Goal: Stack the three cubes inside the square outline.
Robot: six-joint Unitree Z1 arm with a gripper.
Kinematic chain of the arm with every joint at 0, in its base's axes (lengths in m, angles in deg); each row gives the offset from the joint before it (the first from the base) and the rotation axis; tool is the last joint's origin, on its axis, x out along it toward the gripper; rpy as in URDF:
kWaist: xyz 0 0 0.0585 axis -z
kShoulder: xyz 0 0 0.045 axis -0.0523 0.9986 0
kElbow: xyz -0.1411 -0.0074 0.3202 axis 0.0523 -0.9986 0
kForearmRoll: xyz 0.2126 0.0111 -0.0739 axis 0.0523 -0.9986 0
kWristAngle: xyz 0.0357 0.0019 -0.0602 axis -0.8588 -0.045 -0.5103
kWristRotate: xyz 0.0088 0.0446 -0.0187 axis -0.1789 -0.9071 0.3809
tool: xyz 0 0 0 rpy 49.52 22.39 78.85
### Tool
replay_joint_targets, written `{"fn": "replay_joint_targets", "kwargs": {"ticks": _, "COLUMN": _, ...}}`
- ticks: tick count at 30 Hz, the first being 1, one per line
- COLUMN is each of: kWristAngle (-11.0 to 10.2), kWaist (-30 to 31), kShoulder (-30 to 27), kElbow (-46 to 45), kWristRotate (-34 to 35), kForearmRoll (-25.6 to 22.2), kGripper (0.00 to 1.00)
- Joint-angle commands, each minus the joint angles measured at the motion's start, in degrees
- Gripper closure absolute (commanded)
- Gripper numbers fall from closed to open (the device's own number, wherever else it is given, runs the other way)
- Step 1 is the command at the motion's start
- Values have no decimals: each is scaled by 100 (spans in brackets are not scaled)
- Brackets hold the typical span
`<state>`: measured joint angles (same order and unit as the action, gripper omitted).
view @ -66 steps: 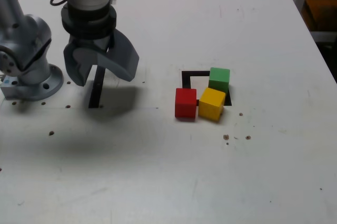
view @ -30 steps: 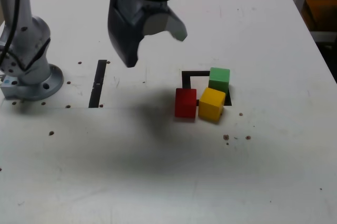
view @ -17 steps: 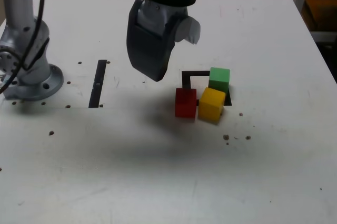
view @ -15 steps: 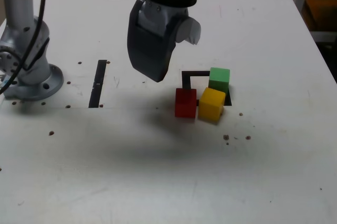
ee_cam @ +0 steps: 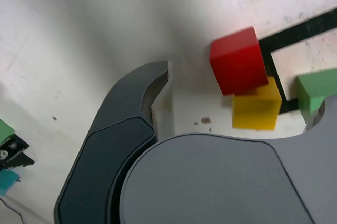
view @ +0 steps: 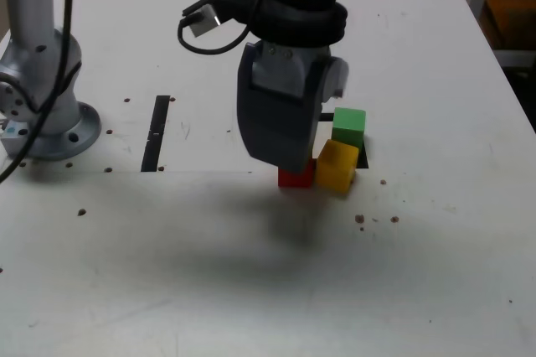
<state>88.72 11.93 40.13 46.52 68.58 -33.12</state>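
On the far left of the exterior view stands the arm's round grey base point(view: 46, 118), bolted to the white table point(view: 251, 290). Just to the right of it, a straight strip of black tape point(view: 156, 132) lies flat on the table. Small dark specks are dotted over the table.

Near the middle hangs the grey claw point(view: 289, 152), pointing down, with a black cable point(view: 209, 26) looping off its upper part. Its two jaws stand wide apart, and nothing is held between them. In the wrist view one dark jaw curves out to the side of the red cube, and bare table shows between them. In the exterior view the claw hangs over the red cube point(view: 295, 178) and hides most of it, so only its low edge peeks out. The claw does not touch that cube. A dark shadow lies on the table under the claw.

Right beside the red cube sits the yellow cube point(view: 338, 165), and the two look to be touching. Behind the yellow cube sits the green cube point(view: 349, 126). None of the cubes is stacked; all three rest on the table.

The square outline point(ee_cam: 284, 56) of black tape shows best in the wrist view. The red cube point(ee_cam: 238, 61) sits at one of its corners, the yellow cube point(ee_cam: 256, 107) sits at a corner, and the green cube point(ee_cam: 315, 90) sits on its far side.
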Motion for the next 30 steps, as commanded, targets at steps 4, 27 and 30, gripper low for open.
{"fn": "replay_joint_targets", "kwargs": {"ticks": 4, "kWristAngle": 221, "kWaist": -51, "kShoulder": -68, "kElbow": -361, "kWristRotate": 3, "kForearmRoll": 184, "kGripper": 0}}
{"fn": "replay_joint_targets", "kwargs": {"ticks": 27, "kWristAngle": 527, "kWaist": -164, "kShoulder": 342, "kElbow": -885, "kWristRotate": 3, "kForearmRoll": 1066, "kGripper": 1}}
{"fn": "replay_joint_targets", "kwargs": {"ticks": 30, "kWristAngle": 531, "kWaist": -175, "kShoulder": 394, "kElbow": -917, "kWristRotate": 3, "kForearmRoll": 1096, "kGripper": 3}}
